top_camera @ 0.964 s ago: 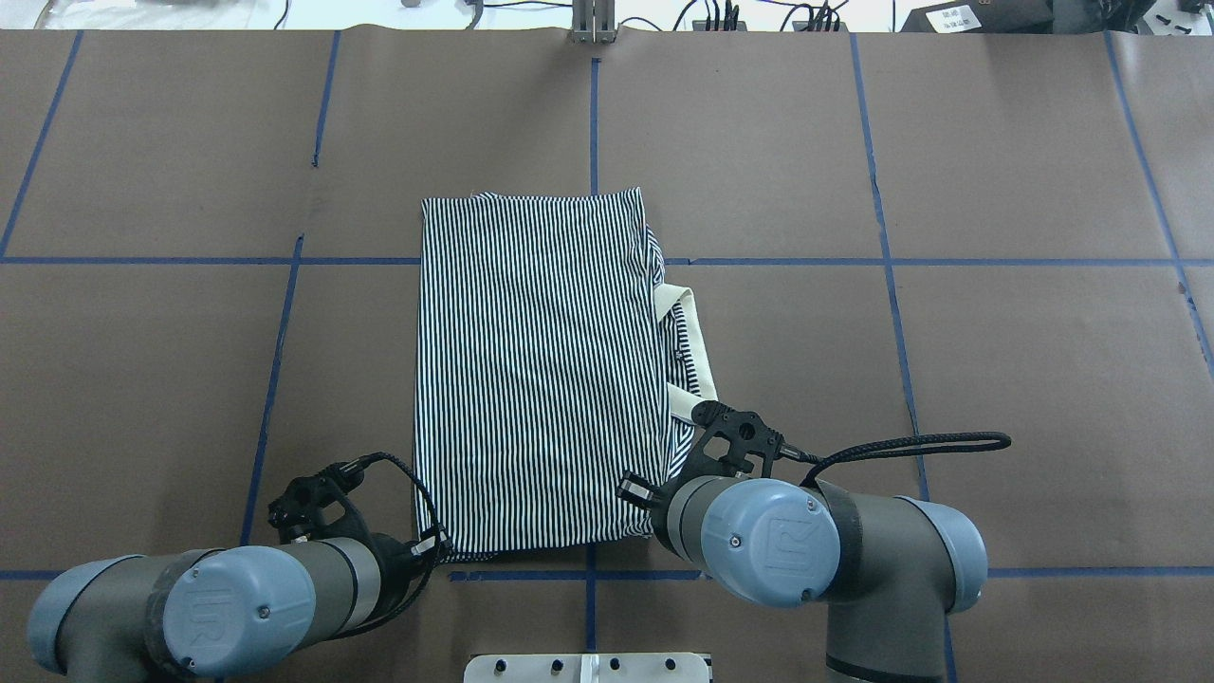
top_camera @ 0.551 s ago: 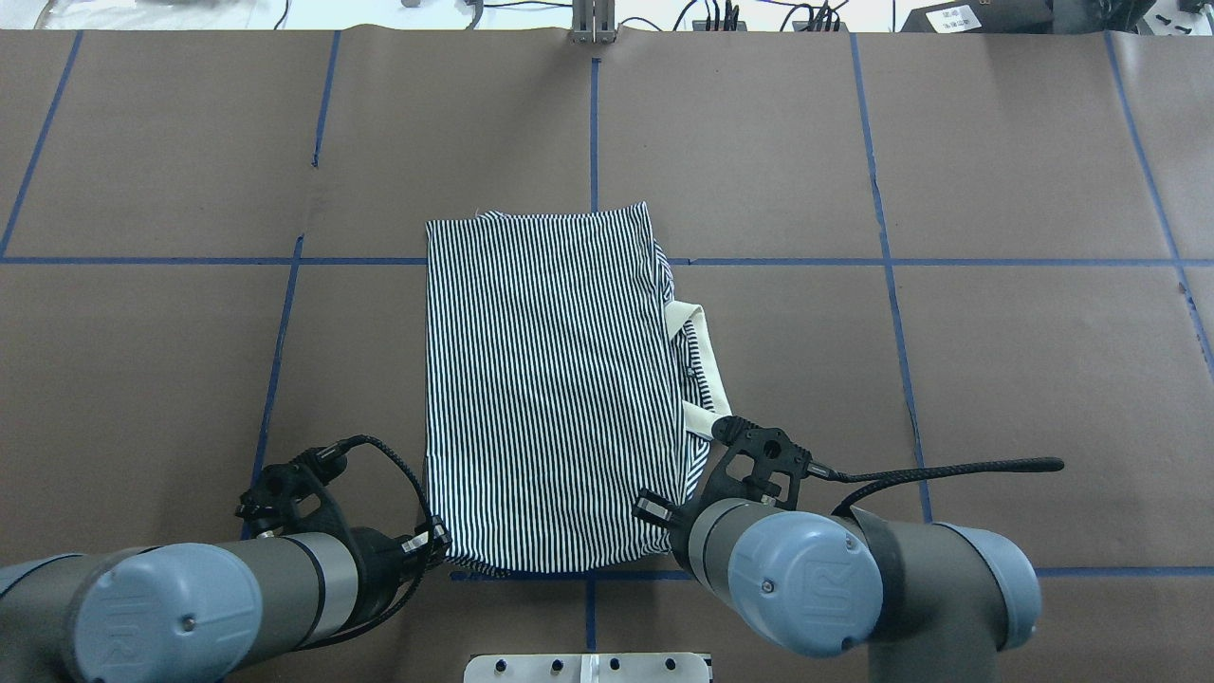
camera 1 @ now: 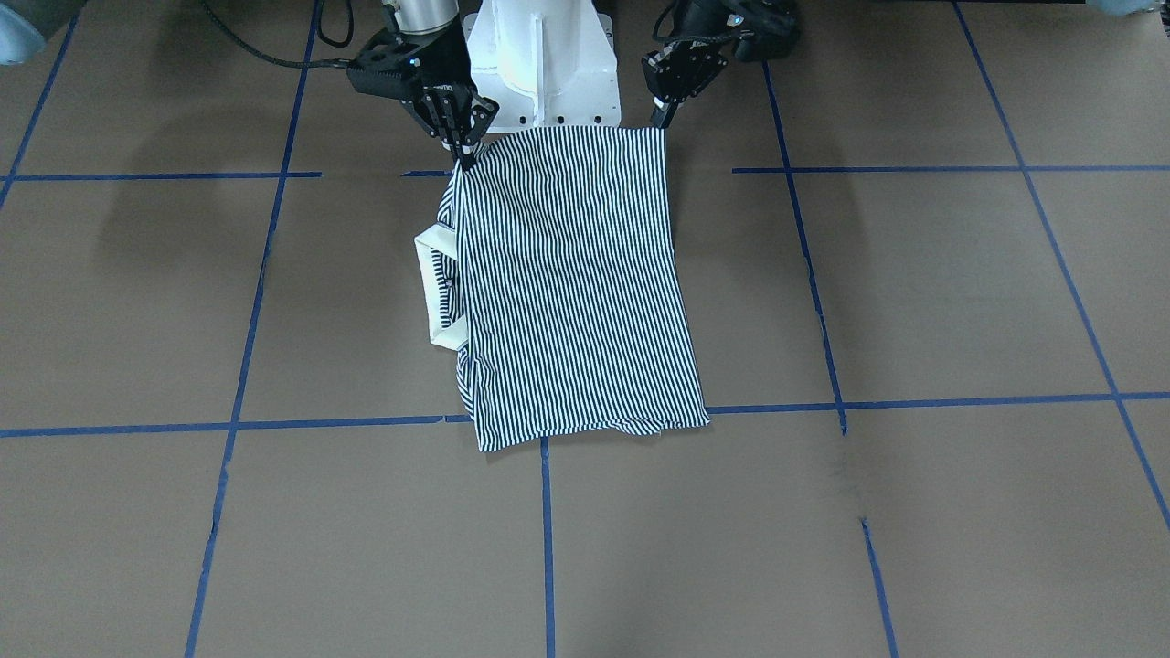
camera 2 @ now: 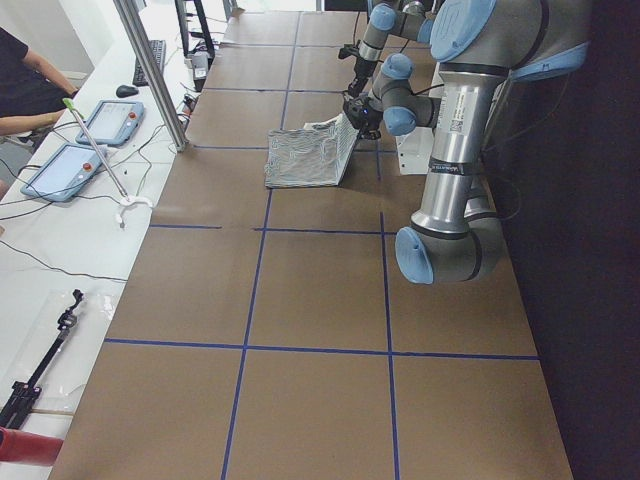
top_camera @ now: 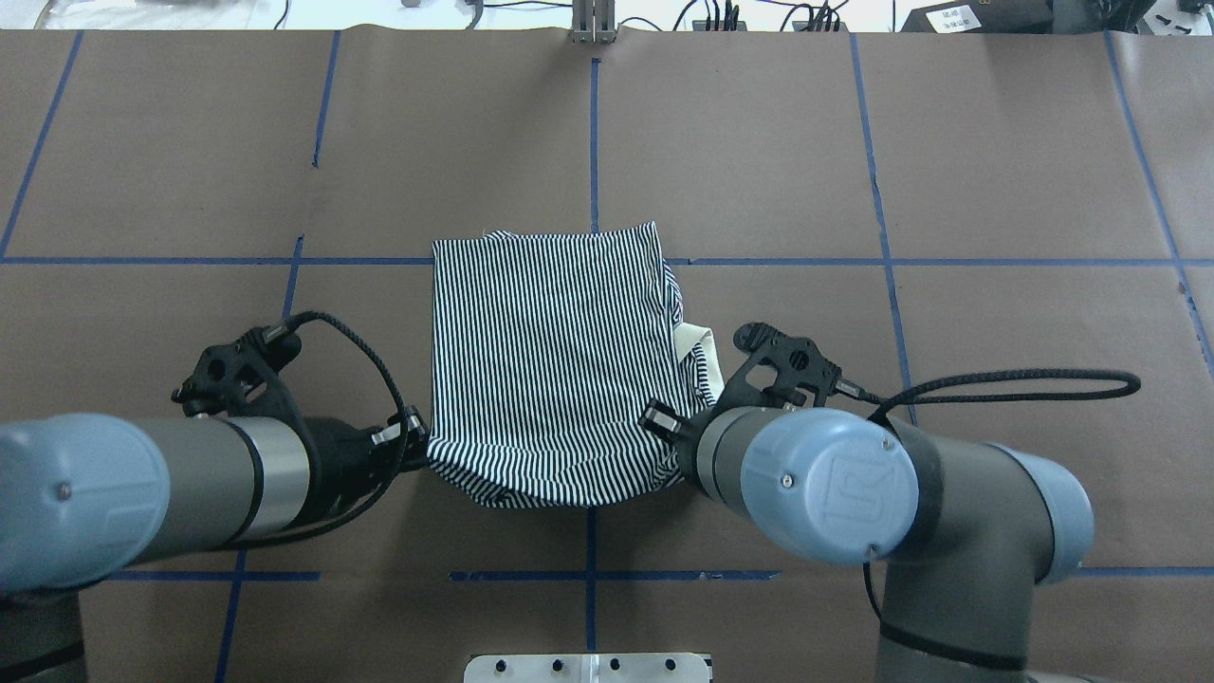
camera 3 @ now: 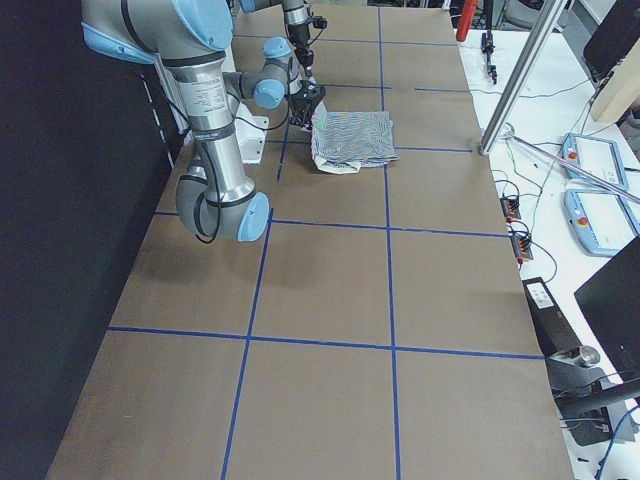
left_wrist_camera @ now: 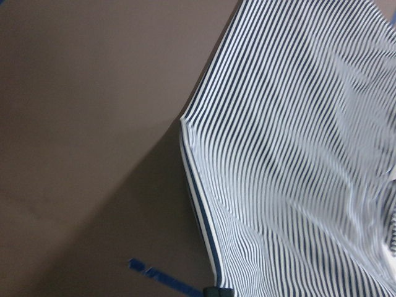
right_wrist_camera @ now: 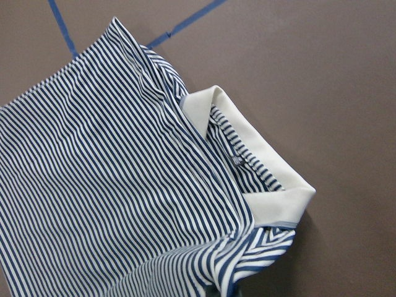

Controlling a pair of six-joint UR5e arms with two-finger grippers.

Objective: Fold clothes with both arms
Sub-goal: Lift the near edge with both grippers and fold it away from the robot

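While the striped polo shirt [camera 1: 576, 283] lies folded on the brown tabletop [camera 1: 914, 292] in the upper middle of the front-facing view, its edge at the top of that view is raised from the surface, as the side views show. The left claw [camera 1: 660, 119] has its fingers pinched together on the upper right corner of the cloth, and the right claw [camera 1: 463, 157] is closed in the same way on the upper left corner. The cream collar [camera 1: 431, 265] sticks out at the left side of the shirt.
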